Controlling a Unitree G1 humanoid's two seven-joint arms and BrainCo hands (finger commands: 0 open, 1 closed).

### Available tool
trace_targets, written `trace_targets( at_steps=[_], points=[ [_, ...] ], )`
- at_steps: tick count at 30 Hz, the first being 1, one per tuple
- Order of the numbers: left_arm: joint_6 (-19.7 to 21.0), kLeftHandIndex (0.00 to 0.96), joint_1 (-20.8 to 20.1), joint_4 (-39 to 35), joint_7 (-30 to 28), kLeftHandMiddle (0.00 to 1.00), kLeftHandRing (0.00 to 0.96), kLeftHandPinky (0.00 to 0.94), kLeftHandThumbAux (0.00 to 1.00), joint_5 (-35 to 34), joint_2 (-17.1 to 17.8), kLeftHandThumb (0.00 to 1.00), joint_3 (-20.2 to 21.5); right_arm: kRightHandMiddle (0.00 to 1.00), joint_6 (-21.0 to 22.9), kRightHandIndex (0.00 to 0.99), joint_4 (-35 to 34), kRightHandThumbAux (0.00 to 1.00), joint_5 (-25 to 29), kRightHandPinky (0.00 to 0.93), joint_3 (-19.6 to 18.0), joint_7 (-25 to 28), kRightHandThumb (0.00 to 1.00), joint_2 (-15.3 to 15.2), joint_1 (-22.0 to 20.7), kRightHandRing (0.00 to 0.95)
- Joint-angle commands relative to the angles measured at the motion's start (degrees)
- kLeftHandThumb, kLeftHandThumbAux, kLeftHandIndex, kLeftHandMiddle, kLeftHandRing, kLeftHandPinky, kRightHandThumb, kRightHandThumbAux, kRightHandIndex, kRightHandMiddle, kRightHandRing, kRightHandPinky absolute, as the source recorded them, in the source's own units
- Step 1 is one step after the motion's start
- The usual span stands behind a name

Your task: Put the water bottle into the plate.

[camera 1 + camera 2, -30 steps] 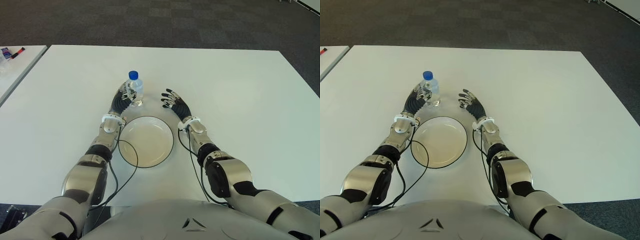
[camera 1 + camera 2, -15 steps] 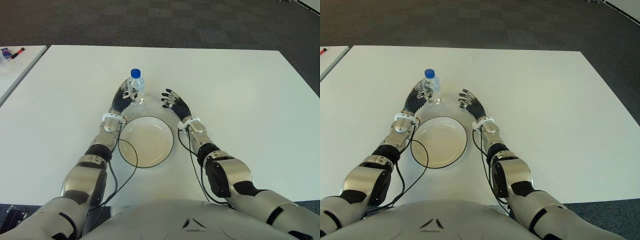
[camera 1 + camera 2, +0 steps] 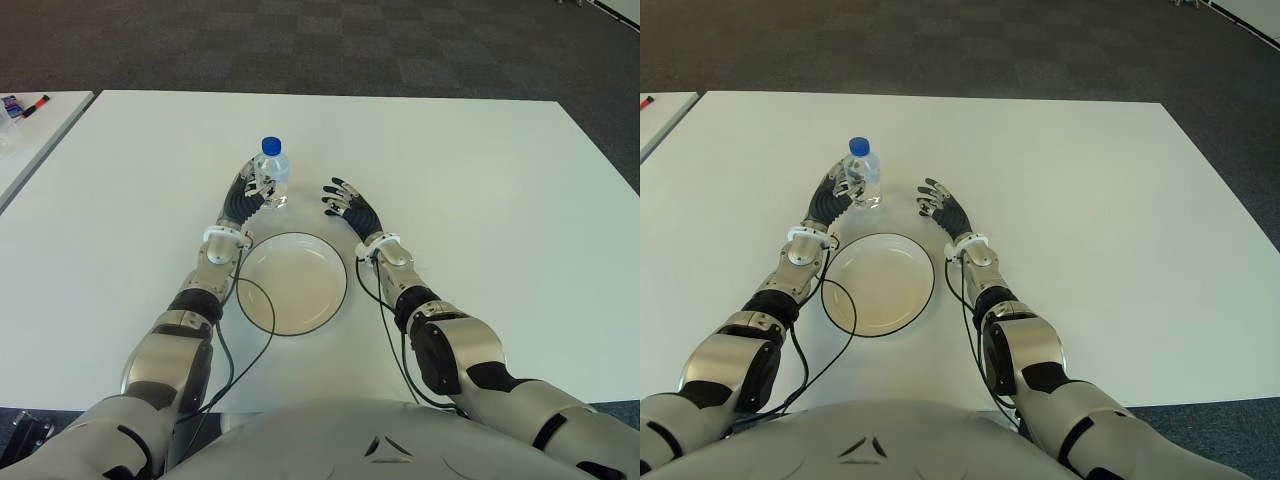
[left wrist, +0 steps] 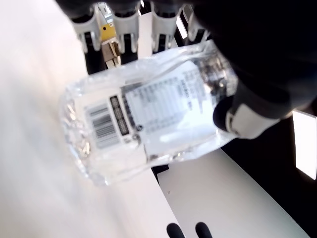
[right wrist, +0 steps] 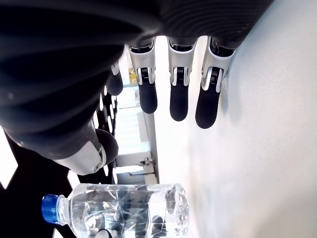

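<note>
The left hand grasps the water bottle; in the left wrist view its fingers press one side of the bottle's body and the thumb the opposite side. The bottle stands upright, long axis vertical, blue cap pointing up and base toward the white table. Whether the base touches the table or is raised slightly off it cannot be determined from the eye views.

The bottle is clear plastic, short and squat, filled with water. Its body has faceted ribbing, and a transparent label with a barcode and fine print is visible in the left wrist view.

The bottle is located just beyond the far-left rim of the plate, outside it. The plate is round, white, with a dark edge, and lies on the table between the two forearms.

The right hand shows beside the plate's far-right edge, to the right of the bottle and apart from it. Its fingers are extended and relaxed, holding nothing.

A black cable loops from the left arm across the near-left part of the plate.
</note>
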Motion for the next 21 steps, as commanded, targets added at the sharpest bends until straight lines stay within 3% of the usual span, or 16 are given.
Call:
trace_targets(
  at_steps=[1,12,21],
  points=[
    [-0.10,0.386,0.20,-1.50,-1.49,0.509,0.531,0.721,0.649,-1.53,-0.14,0.951,0.60,0.170,5.27,0.040,3.24,0.667,-0.76,0.238,0.10,-1.03,0.180,3.07,1.34,0.195],
    [0.19,0.384,0.70,-2.87,-2.94,0.511,0.535,0.732,0.649,-2.65,-0.09,0.950,0.88,0.165,5.19,0.037,3.25,0.659,-0.85,0.233,0.22,-1.05,0.155,2.96,1.28,0.191],
    [0.55,0.385,2.97,-8.09,-3.98,0.513,0.536,0.726,0.649,-3.80,-0.36,0.951,1.21,0.154,5.44,0.033,3.29,0.654,-0.95,0.223,0.33,-1.17,0.129,2.86,1.30,0.178]
  ],
)
